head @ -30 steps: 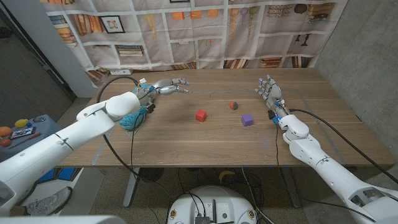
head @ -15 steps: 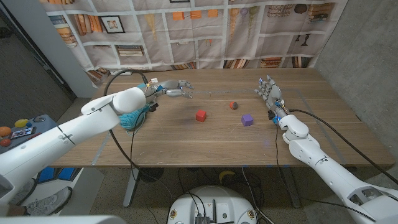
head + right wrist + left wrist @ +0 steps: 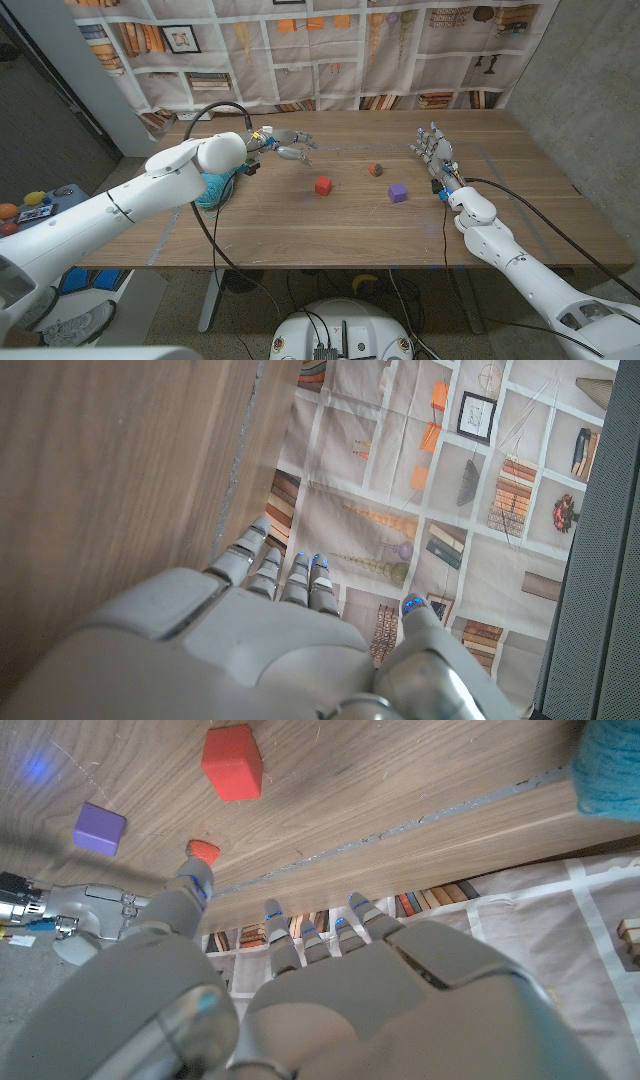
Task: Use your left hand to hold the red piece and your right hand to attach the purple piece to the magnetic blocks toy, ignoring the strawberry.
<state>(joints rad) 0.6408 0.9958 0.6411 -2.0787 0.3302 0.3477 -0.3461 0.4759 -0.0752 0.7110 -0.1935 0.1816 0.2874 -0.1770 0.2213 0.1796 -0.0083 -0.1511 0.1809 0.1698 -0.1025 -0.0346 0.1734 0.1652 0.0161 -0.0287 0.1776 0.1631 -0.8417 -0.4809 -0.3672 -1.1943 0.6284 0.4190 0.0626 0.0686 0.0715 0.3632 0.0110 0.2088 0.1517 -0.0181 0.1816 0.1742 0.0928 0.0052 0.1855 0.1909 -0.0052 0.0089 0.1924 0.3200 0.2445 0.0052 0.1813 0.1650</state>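
Far left of the wooden table (image 3: 300,235): a teal ball of yarn (image 3: 212,188) near the left edge, partly behind the left forearm. Left arm comes in from the bottom-left corner and crosses above the left part of the table. Left hand (image 3: 283,145) hangs over the back-left area, fingers (image 3: 300,152) spread and reaching toward the table's middle, holding nothing. Open bare wood lies between that hand and the blocks.

Middle: red block (image 3: 323,185) sits alone on the wood, apart from the left hand, with free room on all sides. To its right and slightly farther back, the strawberry (image 3: 376,169), small and round. Purple block (image 3: 398,193) to the right of the red one, apart from it, near the right hand but not touching.

Right: right hand (image 3: 436,152) stands upright near the right edge, fingers straight and slightly apart, empty. Forearm runs down to the bottom-right corner. Behind the table's far edge hangs a bookshelf-print cloth (image 3: 330,45).
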